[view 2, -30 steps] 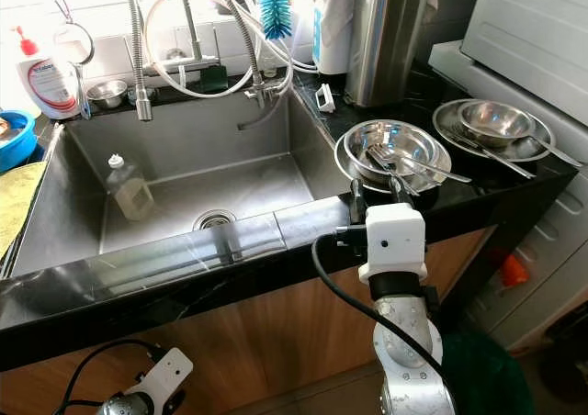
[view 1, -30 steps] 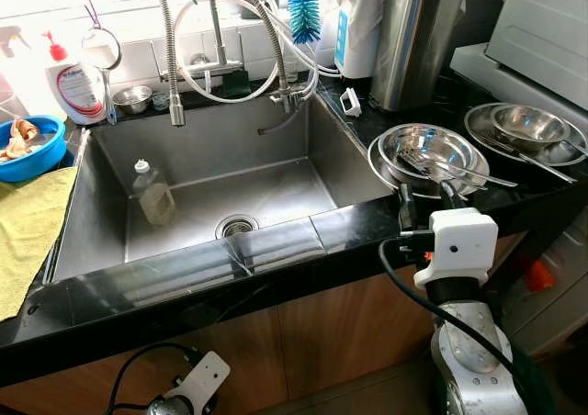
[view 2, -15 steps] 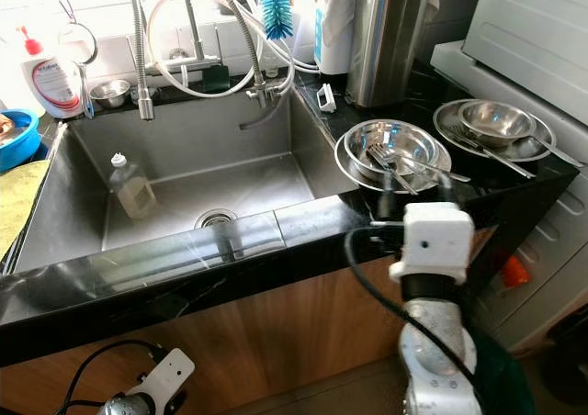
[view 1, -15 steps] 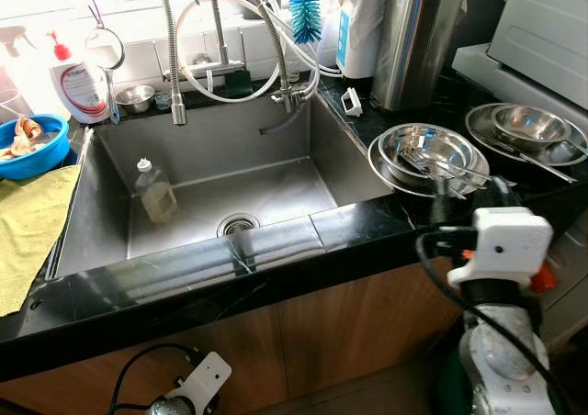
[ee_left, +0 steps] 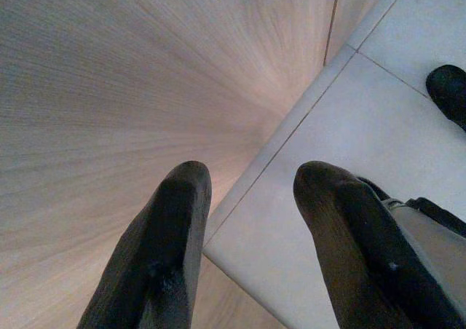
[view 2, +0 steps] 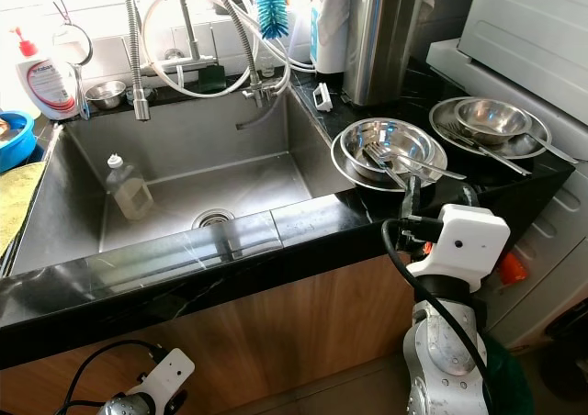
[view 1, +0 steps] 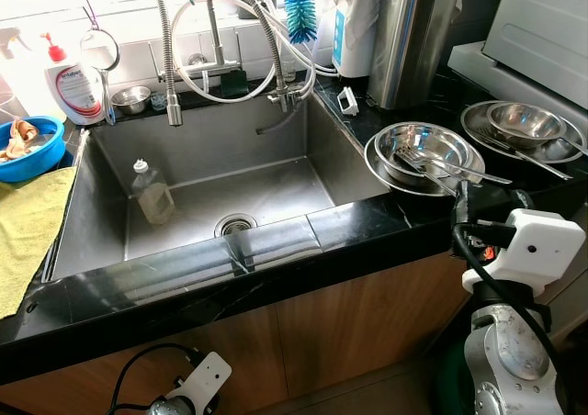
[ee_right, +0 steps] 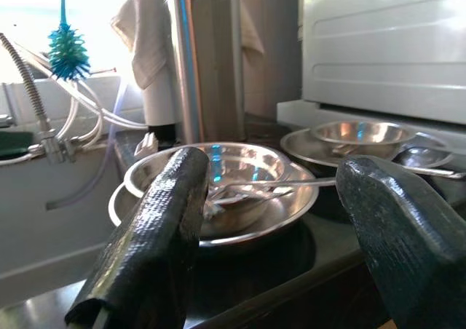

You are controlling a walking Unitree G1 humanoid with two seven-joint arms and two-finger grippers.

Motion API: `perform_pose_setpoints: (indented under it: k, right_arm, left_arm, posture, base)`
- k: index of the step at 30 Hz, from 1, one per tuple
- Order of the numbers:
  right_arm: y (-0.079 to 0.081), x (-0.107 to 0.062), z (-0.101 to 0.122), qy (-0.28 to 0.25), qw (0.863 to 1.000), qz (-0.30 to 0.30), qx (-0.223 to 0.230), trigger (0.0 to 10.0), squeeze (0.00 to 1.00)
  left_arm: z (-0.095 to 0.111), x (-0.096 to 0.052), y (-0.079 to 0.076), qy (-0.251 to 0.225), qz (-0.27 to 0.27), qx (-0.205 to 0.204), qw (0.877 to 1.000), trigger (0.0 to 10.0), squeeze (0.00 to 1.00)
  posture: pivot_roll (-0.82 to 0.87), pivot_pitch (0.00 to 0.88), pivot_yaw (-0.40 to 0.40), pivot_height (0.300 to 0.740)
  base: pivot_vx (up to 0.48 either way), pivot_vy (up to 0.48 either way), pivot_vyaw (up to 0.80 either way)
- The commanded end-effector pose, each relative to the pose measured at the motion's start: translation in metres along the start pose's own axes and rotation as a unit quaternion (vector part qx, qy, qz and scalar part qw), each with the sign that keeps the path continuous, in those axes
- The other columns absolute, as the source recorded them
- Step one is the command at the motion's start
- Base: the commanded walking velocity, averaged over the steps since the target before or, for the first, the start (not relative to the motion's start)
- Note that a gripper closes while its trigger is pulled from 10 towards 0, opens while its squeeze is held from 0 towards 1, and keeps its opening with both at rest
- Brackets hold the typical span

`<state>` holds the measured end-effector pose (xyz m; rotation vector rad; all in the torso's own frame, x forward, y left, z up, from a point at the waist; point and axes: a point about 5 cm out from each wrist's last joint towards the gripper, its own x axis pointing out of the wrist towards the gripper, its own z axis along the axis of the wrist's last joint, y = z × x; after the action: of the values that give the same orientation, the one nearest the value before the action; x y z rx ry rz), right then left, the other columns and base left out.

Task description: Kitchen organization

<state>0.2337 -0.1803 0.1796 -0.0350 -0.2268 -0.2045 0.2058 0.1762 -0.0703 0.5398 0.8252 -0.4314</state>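
Left gripper (ee_left: 247, 220) hung idle beside the wooden cabinet front, fingers spread, holding nothing. Right gripper (ee_right: 269, 234) stood at the counter edge, fingers apart and empty. Straight ahead of them, near, sat the bowl (view 1: 424, 149) with a fork (view 1: 418, 165) in it, handle running crosswise. Right arm clearly the nearer. Beyond, a second bowl (view 1: 525, 123).

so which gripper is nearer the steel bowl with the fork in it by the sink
Right. The right gripper is raised at the counter edge just in front of the steel bowl, open and facing it. The left gripper hangs low by the wooden cabinet front, pointing at the floor.
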Motion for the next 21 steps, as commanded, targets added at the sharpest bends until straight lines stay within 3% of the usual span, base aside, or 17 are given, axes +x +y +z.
perform_pose_setpoints:
  k: [1,21]
  right_arm:
    - [0.006,0.002,-0.003,0.012,1.000,0.017,0.009,10.0,0.00]
    - [0.013,0.017,-0.008,0.023,0.999,0.039,0.015,10.0,0.00]
  left_arm:
    - [-0.005,-0.001,-0.001,0.011,-0.001,-0.005,1.000,10.0,0.00]
    - [-0.002,0.000,0.000,0.007,-0.002,-0.006,1.000,10.0,0.00]
  posture:
    - [-0.15,0.000,0.065,0.740]
    - [-0.15,0.000,0.066,0.740]
  base:
    - [0.000,0.000,0.00]
    - [0.000,0.000,0.00]
